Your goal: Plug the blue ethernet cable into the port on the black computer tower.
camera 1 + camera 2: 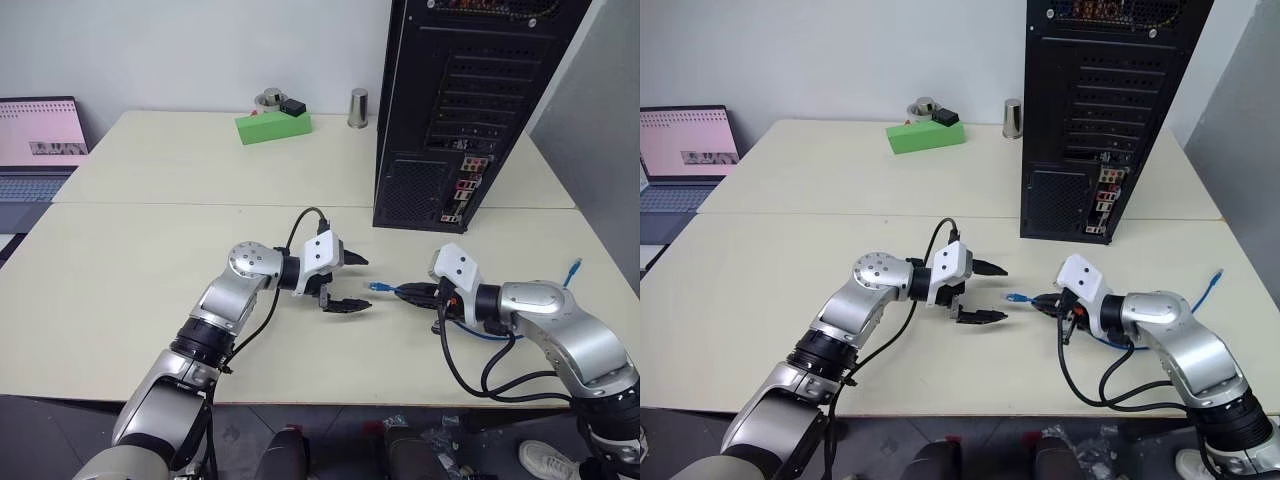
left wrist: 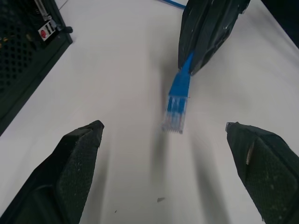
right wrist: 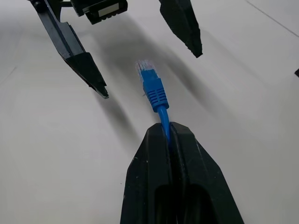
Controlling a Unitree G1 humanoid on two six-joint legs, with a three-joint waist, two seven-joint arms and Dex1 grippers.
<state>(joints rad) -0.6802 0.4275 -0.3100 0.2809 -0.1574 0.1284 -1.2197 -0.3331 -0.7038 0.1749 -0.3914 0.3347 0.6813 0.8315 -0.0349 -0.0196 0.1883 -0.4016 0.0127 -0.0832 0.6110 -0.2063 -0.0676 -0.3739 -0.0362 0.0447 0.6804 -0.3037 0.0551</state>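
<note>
Presenting the plug for a handover appears to be the step in hand: the right gripper [image 1: 412, 293] is clamped shut on the blue ethernet cable [image 3: 154, 94] just behind its plug, which juts free of the fingertips and points at the left gripper [image 1: 352, 284]. The left gripper's jaws stand wide apart, one finger above and one below the plug's line, just short of it and touching nothing. Both grippers hang over the table [image 1: 150, 230], in front of the black computer tower [image 1: 460, 100] and well apart from it. The tower stands upright at the table's far side, its rear face toward the robot, with the strip of coloured connectors [image 1: 462, 188] low on that face. The rest of the cable trails back from the right gripper, its other plug [image 1: 572, 270] lying on the table to the right of the tower.

The next move, as judged, calls for the left gripper to close squarely on the plug's body, clip side kept free, before the right lets go; a skewed grip would misalign the plug with the port.
</note>
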